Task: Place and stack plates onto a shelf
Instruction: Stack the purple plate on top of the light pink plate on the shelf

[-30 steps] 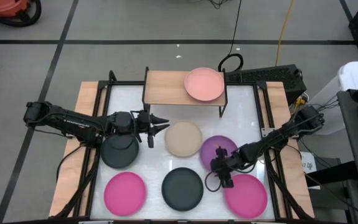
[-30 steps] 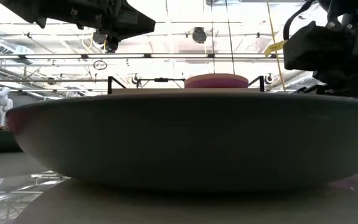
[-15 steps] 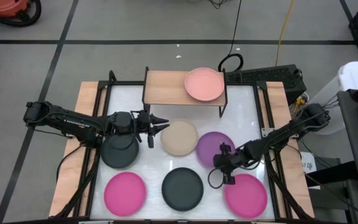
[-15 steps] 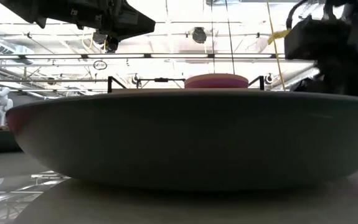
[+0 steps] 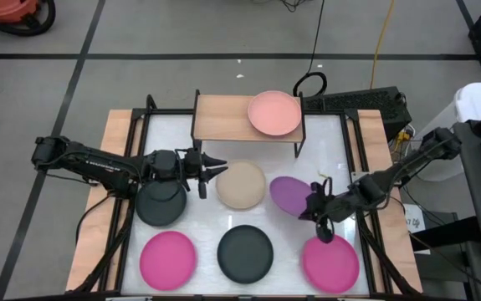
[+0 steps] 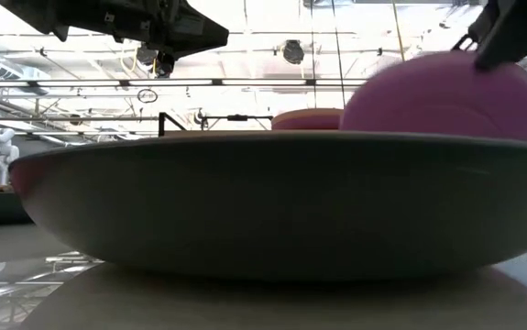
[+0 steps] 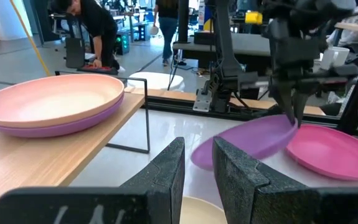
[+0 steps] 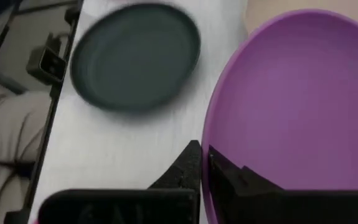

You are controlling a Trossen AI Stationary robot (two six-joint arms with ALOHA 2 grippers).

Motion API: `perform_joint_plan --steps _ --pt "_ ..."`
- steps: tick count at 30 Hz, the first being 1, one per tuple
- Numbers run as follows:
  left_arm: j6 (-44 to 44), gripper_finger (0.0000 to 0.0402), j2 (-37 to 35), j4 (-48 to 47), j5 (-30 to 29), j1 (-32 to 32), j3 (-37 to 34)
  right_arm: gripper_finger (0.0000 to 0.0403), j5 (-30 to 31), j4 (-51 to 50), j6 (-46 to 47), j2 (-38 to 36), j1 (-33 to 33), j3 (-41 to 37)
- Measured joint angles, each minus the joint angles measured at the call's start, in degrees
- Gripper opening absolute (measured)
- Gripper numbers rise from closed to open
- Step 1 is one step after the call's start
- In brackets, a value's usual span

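A purple plate [image 5: 290, 194] hangs tilted over the table's middle right, with my right gripper [image 5: 316, 206] shut on its right-hand rim. The shelf [image 5: 223, 119] stands at the far edge. On its right half a light pink plate [image 5: 274, 113] lies on a purple one [image 7: 60, 127]. My left gripper [image 5: 222, 165] hovers left of a beige plate [image 5: 242, 186], with a narrow gap between its fingers [image 7: 166, 168] and nothing in it. Two hot pink plates [image 5: 167, 257] [image 5: 330, 262] and two dark grey plates [image 5: 244, 252] [image 5: 161, 202] lie flat on the table. My right gripper pinches the purple plate's rim [image 8: 211, 134] between its two fingers, one on the inner face and one on the outer side. It comes from above, pointing down. The held edge is raised and the plate slopes down toward the table's left. Whether its low edge [image 7: 197, 157] touches the table, I cannot tell.
The shelf's left half [image 5: 220, 117] is bare wood. The nearer dark grey plate [image 6: 263, 206] fills the low view. A black box and cables [image 5: 353, 102] lie right of the shelf. People stand in the room behind [image 7: 94, 28].
My right gripper has shut on the purple plate's right-hand rim and gone up and toward the table's right edge. The plate, flat on the table before, is now tipped with its right edge raised.
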Motion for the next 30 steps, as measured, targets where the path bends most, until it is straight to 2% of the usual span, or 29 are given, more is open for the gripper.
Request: perform_joint_plan --steps 4,15,19,23,30 --pt "0.02 0.0088 0.0 0.0 -0.01 0.0 0.0 0.0 2.71 0.61 -2.18 -1.66 0.01 0.01" --pt "0.04 0.0088 0.0 0.0 0.0 -0.02 0.0 0.0 2.84 4.96 -6.37 -1.89 -0.02 0.01" --pt "0.09 0.0088 0.0 -0.02 0.0 -0.01 0.0 0.0 3.05 7.46 -10.59 -2.03 -0.46 -0.01" --pt "0.09 0.0088 0.0 -0.02 0.0 -0.02 0.0 0.0 3.07 13.94 -17.79 -2.34 -1.67 0.01" --pt "0.15 0.0088 0.0 -0.02 0.0 0.0 0.0 0.0 2.99 33.6 -34.4 -3.66 -4.67 0.08"
